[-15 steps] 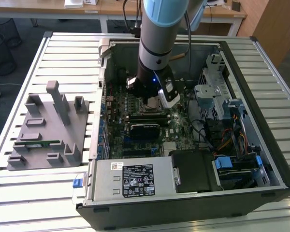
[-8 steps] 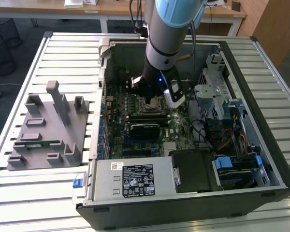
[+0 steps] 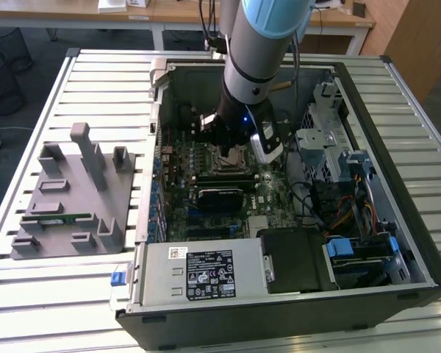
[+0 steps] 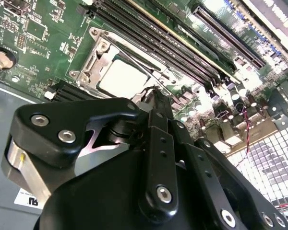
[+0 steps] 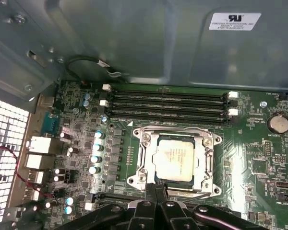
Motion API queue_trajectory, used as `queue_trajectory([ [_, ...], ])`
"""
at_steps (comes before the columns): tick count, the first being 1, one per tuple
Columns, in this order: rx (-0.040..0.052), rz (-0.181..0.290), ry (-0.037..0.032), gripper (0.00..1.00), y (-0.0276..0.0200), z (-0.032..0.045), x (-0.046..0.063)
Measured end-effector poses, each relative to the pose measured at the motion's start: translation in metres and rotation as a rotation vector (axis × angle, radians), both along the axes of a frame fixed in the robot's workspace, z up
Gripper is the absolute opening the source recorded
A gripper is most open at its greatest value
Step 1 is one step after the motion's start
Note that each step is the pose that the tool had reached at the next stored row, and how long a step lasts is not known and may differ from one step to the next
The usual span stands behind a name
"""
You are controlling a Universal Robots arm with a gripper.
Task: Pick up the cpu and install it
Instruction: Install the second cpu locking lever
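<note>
- The cpu [image 5: 175, 158] lay flat inside the socket frame [image 5: 143, 143] on the motherboard [image 5: 259, 158], near the memory slots [image 5: 168, 103].
- The gripper [image 5: 156, 188] hung just above the socket's edge, fingers drawn together, holding nothing.
- The cpu sat directly ahead of the fingertips, just beyond them.

Exterior view: you get even, bright daylight, soft shadows inside the open computer case [image 3: 397, 184], mild glare on the slatted table [image 3: 51, 294]. Second wrist view: the perforated panel [image 4: 273, 158] at lower right blows out white; the nearby gripper [image 4: 156, 103] body looks soft. First wrist view: the cpu [image 5: 175, 158] is evenly lit.
</note>
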State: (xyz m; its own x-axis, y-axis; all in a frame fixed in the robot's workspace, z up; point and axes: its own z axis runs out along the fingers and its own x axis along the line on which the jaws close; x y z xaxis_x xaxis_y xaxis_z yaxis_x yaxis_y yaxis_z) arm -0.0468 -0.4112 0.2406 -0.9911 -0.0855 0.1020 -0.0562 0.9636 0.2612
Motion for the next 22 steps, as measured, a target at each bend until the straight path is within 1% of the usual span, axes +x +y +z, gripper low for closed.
queue_trajectory([
  [1,0.0002,0.000,-0.0001,0.11,-0.0002,0.0000,0.000],
  [4,-0.0023,0.000,0.0005,0.11,-0.0041,0.0001,0.001],
  [8,-0.0025,0.000,0.0013,0.11,-0.0082,-0.0006,0.002],
  [11,-0.0024,0.000,0.0016,0.11,-0.0113,-0.0025,0.002],
  [16,-0.0025,0.000,0.0017,0.11,-0.0123,-0.0106,0.002],
  [22,-0.0024,0.000,0.0017,0.11,-0.0122,-0.0203,-0.006],
])
